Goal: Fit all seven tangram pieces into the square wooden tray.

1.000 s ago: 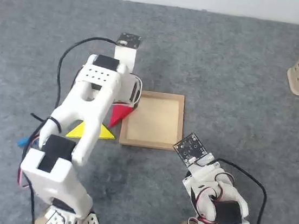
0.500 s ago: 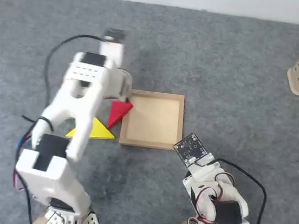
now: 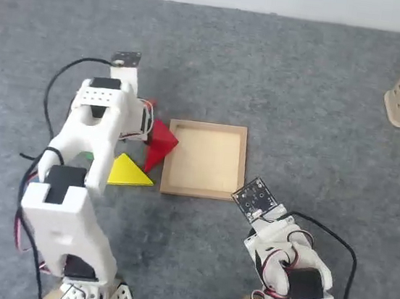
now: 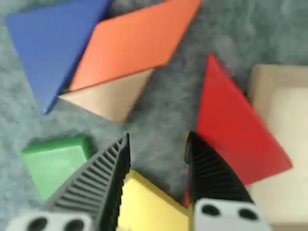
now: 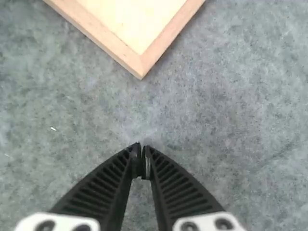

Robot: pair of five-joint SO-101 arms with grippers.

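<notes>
My left tool [image 4: 157, 139] hangs half open and holds nothing, over the loose pieces. The red triangle [image 4: 231, 130] lies just to its tray side, its long edge facing the tool and running alongside the tray's [image 4: 257, 82] left rim, its apex lying over that rim. I judge the left arm far nearer; a small shift toward the tray should straddle the piece. My right tool [image 5: 141, 156] is closed on nothing, off the tray's near right corner.

The left hand [image 4: 157, 139] partly hides the yellow triangle [image 4: 149, 207], which the picture's edge cuts off.
</notes>
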